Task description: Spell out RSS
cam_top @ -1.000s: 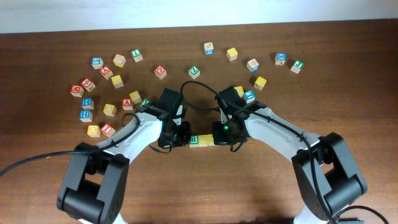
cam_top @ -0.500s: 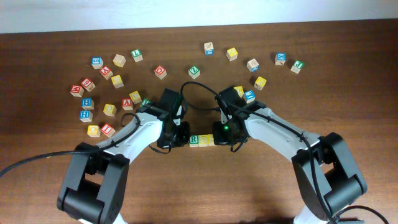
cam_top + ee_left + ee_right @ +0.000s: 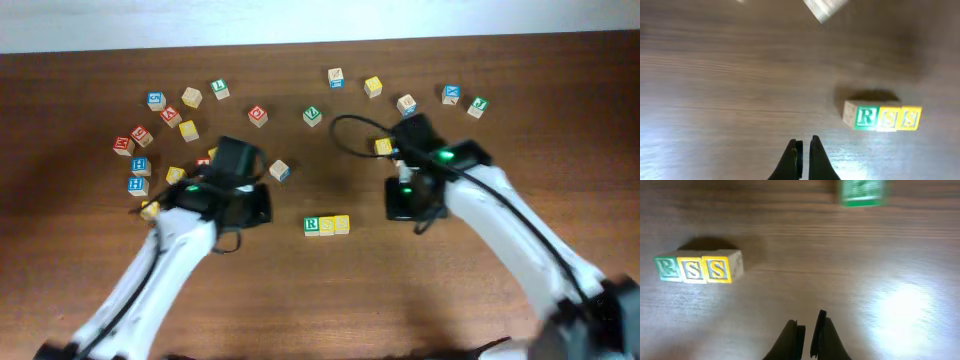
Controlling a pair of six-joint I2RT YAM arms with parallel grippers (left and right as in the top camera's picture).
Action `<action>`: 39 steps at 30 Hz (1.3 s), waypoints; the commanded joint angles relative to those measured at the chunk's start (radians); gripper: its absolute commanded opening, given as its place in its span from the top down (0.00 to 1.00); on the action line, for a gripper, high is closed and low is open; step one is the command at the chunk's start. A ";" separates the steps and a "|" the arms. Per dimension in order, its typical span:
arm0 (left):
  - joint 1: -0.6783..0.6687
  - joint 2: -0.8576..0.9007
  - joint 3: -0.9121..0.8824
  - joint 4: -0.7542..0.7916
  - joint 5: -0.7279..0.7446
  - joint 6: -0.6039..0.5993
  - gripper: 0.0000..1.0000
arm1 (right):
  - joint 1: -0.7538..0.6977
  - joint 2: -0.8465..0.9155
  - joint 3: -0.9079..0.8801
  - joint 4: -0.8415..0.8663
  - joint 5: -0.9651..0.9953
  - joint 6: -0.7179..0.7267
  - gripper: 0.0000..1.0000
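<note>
half a second ago both my claws were tucked in at the ends of the row; now they have drawn back. my left claw, fingers pinched together on nothing, hangs over the bare dark wooden table, with the row off to its right. there the small wooden cube with the green r touches the two yellow-faced wooden s cubes, one straight line reading rss. my right claw, likewise closed and empty, sits apart on their right. i judge the spelling done.
</note>
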 commanded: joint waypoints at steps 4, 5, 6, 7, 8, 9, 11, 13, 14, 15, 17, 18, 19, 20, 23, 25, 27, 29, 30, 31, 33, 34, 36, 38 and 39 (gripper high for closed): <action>0.307 -0.134 0.009 -0.108 -0.022 -0.010 0.70 | -0.225 -0.220 0.021 -0.150 0.185 -0.013 0.88; 0.348 -0.134 0.008 -0.127 -0.022 -0.010 0.23 | -0.272 -0.217 0.021 -0.169 0.182 -0.013 0.75; 0.362 -0.134 0.008 -0.135 -0.023 -0.009 0.01 | -0.298 -0.214 0.021 -0.182 0.182 -0.013 0.52; 0.374 -0.134 0.008 -0.139 -0.023 -0.009 0.01 | -0.315 -0.214 0.021 -0.193 0.178 -0.013 0.37; 0.378 -0.134 0.008 -0.139 -0.023 -0.009 0.01 | -0.326 -0.216 0.021 -0.203 0.178 -0.013 0.31; 0.379 -0.134 0.008 -0.140 -0.023 -0.009 0.01 | -0.332 -0.220 0.021 -0.214 0.178 -0.013 0.28; 0.379 -0.134 0.008 -0.140 -0.023 -0.009 0.01 | -0.334 -0.259 0.021 -0.247 0.177 -0.013 0.00; 0.379 -0.134 0.008 -0.142 -0.023 -0.009 0.01 | -0.334 -0.335 0.021 -0.274 0.171 -0.010 0.02; 0.379 -0.134 0.008 -0.142 -0.022 -0.010 0.01 | -0.334 -0.380 0.021 -0.280 0.159 -0.010 0.02; 0.379 -0.134 0.008 -0.141 -0.022 -0.010 0.01 | -0.334 -0.427 0.021 -0.285 0.151 -0.010 0.02; 0.379 -0.134 0.008 -0.141 -0.023 -0.010 0.01 | -0.334 -0.513 0.021 -0.301 0.151 -0.010 0.02; 0.379 -0.134 0.008 -0.141 -0.023 -0.010 0.01 | -0.334 -0.557 0.020 -0.312 0.151 -0.010 0.02; 0.379 -0.134 0.008 -0.141 -0.023 -0.010 0.01 | -0.334 -0.598 0.019 -0.321 0.148 -0.010 0.02; 0.379 -0.134 0.008 -0.141 -0.023 -0.010 0.01 | -0.334 -0.638 0.019 -0.334 0.127 -0.010 0.02; 0.379 -0.134 0.008 -0.141 -0.023 -0.010 0.01 | -0.334 -0.686 0.019 -0.349 0.024 -0.010 0.02; 0.379 -0.134 0.008 -0.141 -0.023 -0.010 0.01 | -0.334 -0.681 0.019 -0.365 -0.024 -0.010 0.02; 0.379 -0.134 0.008 -0.141 -0.023 -0.010 0.01 | -0.334 -0.673 0.019 -0.375 -0.044 -0.010 0.02; 0.379 -0.134 0.008 -0.141 -0.023 -0.010 0.01 | -0.334 -0.665 0.019 -0.375 -0.044 -0.010 0.02; 0.379 -0.134 0.008 -0.141 -0.023 -0.010 0.01 | -0.334 -0.657 0.019 -0.375 -0.044 -0.010 0.02; 0.379 -0.134 0.008 -0.141 -0.023 -0.010 0.01 | -0.334 -0.649 0.019 -0.375 -0.044 -0.010 0.02; 0.379 -0.134 0.008 -0.141 -0.023 -0.009 0.01 | -0.334 -0.632 0.019 -0.375 -0.044 -0.010 0.02; 0.379 -0.134 0.008 -0.141 -0.023 -0.009 0.01 | -0.334 -0.624 0.019 -0.375 -0.044 -0.010 0.02; 0.379 -0.134 0.008 -0.141 -0.023 -0.010 0.01 | -0.334 -0.603 0.019 -0.378 -0.043 -0.011 0.02; 0.379 -0.134 0.008 -0.141 -0.023 -0.010 0.01 | -0.334 -0.585 0.019 -0.378 -0.032 -0.014 0.02; 0.379 -0.134 0.008 -0.141 -0.023 -0.010 0.01 | -0.334 -0.583 0.019 -0.378 -0.033 -0.026 0.02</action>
